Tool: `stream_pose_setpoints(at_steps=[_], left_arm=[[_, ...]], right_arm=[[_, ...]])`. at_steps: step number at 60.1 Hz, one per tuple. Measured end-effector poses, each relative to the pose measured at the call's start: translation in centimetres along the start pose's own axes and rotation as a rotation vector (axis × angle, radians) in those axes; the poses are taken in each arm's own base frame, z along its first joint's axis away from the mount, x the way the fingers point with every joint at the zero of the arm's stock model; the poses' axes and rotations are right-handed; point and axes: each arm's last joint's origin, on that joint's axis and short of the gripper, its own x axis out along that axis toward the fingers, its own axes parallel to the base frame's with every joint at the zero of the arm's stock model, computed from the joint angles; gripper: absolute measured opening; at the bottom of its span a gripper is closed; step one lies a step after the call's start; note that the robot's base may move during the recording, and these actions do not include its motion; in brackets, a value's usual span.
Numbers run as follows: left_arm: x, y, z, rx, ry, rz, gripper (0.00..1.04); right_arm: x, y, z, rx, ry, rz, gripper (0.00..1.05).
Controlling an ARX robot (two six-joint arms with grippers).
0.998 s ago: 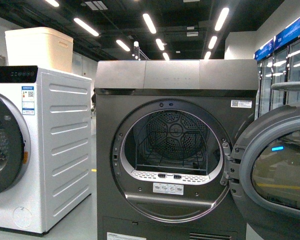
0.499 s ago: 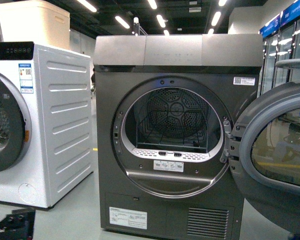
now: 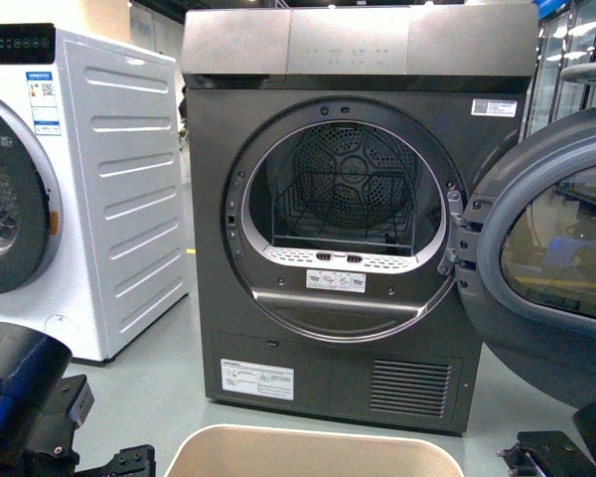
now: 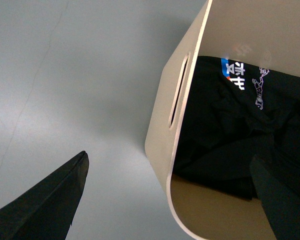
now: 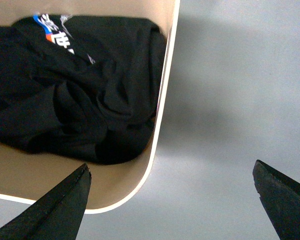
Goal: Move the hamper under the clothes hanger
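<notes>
The beige hamper (image 3: 313, 449) stands on the floor in front of the dryer; only its far rim shows at the bottom of the front view. In the left wrist view the hamper (image 4: 162, 115) shows a slot handle and holds black clothes (image 4: 225, 130). My left gripper (image 4: 172, 200) is open above its corner, one finger outside the wall, one over the inside. In the right wrist view the hamper (image 5: 157, 125) shows a rounded corner with black clothes (image 5: 75, 90) inside. My right gripper (image 5: 172, 200) is open above that corner. The clothes hanger is out of view.
A dark grey dryer (image 3: 348, 199) stands ahead with its door (image 3: 551, 258) swung open to the right. A white washing machine (image 3: 79, 189) stands to the left. Grey floor (image 3: 149, 397) lies between them. Parts of my arms show at the bottom corners (image 3: 25, 397).
The front view has tilted downward: the dryer's base, the hamper's rim and my arms have come into view, and the white tub on the washer has partly left the frame.
</notes>
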Motion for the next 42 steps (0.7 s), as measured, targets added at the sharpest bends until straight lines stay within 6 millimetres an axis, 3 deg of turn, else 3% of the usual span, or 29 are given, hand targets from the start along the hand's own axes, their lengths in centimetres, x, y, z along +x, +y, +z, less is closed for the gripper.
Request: stream_pose_setpoints(at_steps=[16,42], left_arm=[[1.6,-0.4,0.9,-0.088,0.112,-0.034,0.98],[3.0,-0.2,0.6,-0.005,0.181,-0.022,0.98]], right_arm=[[1.8,1.0,2.1,-0.035,0.036,-0.026,0.97],[4.0,1.9,2.5,-0.057,0.067,-0.038,0.97]])
